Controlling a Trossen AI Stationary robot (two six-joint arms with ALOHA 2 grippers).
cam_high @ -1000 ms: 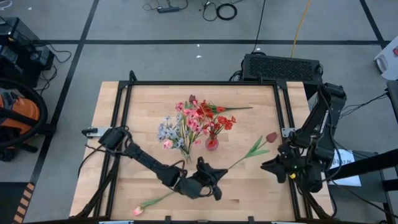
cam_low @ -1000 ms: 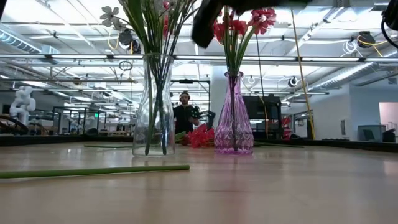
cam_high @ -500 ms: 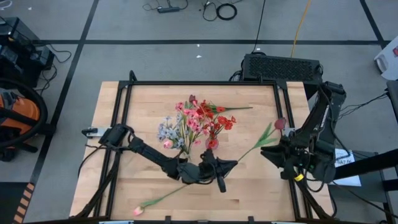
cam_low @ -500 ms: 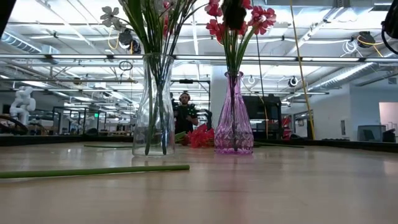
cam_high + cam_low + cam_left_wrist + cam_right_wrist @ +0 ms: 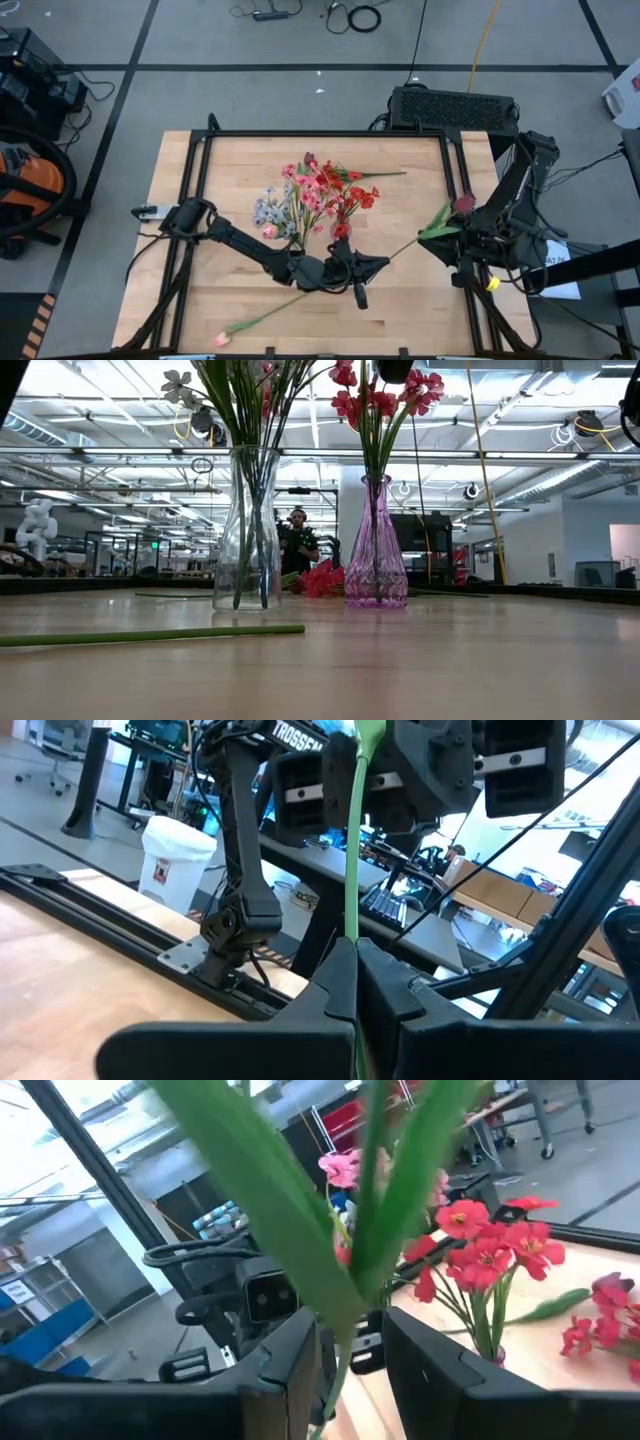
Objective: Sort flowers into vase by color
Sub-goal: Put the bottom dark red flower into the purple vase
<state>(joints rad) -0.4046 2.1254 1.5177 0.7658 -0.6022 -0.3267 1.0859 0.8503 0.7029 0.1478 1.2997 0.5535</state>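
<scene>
Lying nearest the front edge of the table [image 5: 410, 300], a pink-bloom stem [image 5: 250, 325] rests flat on the wood, bloom at the front-left, w/ its green stalk also visible in the low view [image 5: 150, 635]. Just behind it the left gripper [image 5: 372, 266] sits mid-table, fingers clamped on the lower end of a red-bloom stem [image 5: 410, 243]; left wrist view shows the stalk [image 5: 351, 830] pinched tight btwn the two closed fingers [image 5: 335, 982] and running straight out past them. That stem slants up & away toward the table's right side, its dark red bloom [image 5: 464, 204] ending at the right arm. The right gripper [image 5: 450, 232] is at the right rail, right by the leaves; in the right wrist view the leaves [image 5: 300, 1230] lie btwn its dark fingers [image 5: 290, 1360], w/ a gap still showing each side, so fingers parted, not clamped. So the stem is held at one end by the left gripper and passes through the right one near the bloom.

Farther back, centre of table: a purple vase [image 5: 341, 231] holding red flowers [image 5: 352, 198], and just left of it a clear vase [image 5: 247, 530] w/ pink and pale blue-white sprays [image 5: 285, 205]. Behind the vases another red stem [image 5: 370, 176] lies flat on the wood. Beyond the table, low view shows a person [image 5: 296, 543] standing in the room.
</scene>
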